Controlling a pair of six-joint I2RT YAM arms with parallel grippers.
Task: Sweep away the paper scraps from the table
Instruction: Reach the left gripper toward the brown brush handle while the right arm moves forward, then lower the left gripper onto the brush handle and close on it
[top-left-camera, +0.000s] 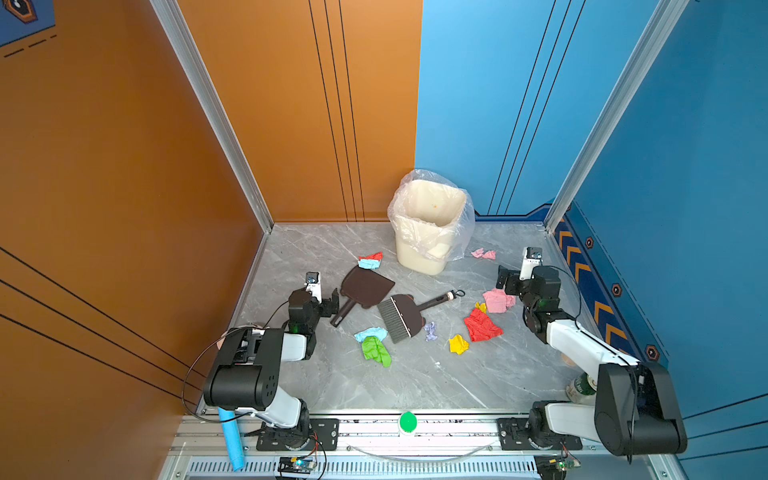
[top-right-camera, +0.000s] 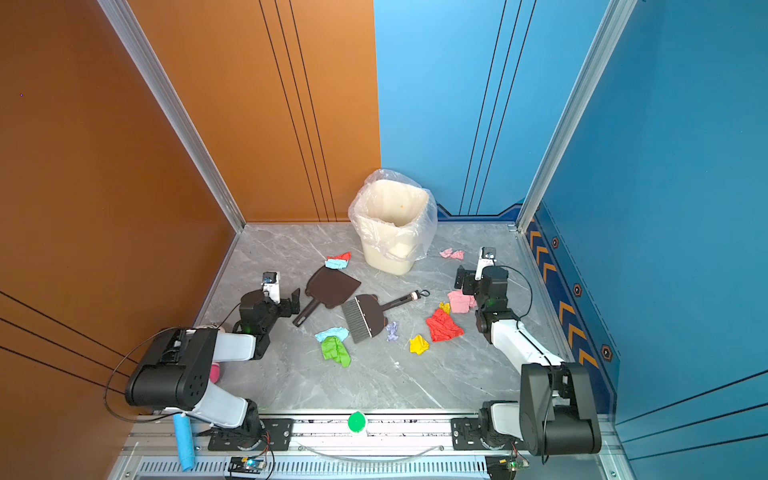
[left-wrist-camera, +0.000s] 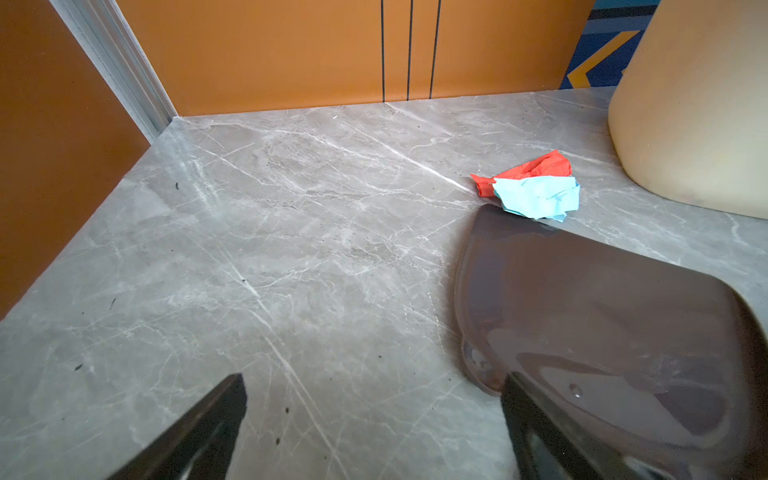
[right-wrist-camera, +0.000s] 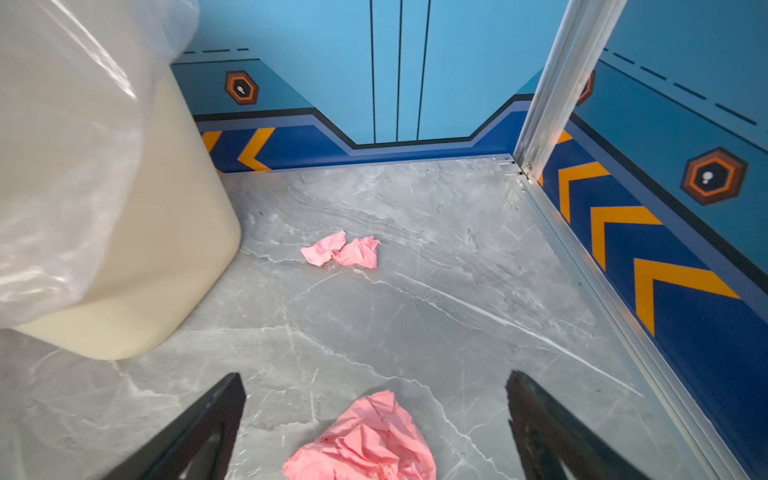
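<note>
Paper scraps lie across the grey table (top-left-camera: 415, 382): a red and light blue pair (top-left-camera: 371, 260) (left-wrist-camera: 536, 187), a small pink one (top-left-camera: 483, 253) (right-wrist-camera: 340, 249), a larger pink one (top-left-camera: 498, 300) (right-wrist-camera: 365, 440), red (top-left-camera: 481, 326), yellow (top-left-camera: 458, 344), lilac (top-left-camera: 431, 331), light blue (top-left-camera: 370, 333) and green (top-left-camera: 376, 351). My left gripper (top-left-camera: 332, 301) (left-wrist-camera: 374, 380) is open and empty beside the brown dustpan (top-left-camera: 368, 286) (left-wrist-camera: 602, 311). My right gripper (top-left-camera: 505, 282) (right-wrist-camera: 376, 378) is open well above the table near the larger pink scrap. A brown brush (top-left-camera: 401, 318) lies mid-table.
A cream bin (top-left-camera: 430, 224) with a clear liner stands at the back centre. Orange and blue walls close three sides. A green cap (top-left-camera: 407, 422) sits on the front rail, a blue tube (top-left-camera: 230, 436) at front left, a bottle (top-left-camera: 579, 388) under the right arm.
</note>
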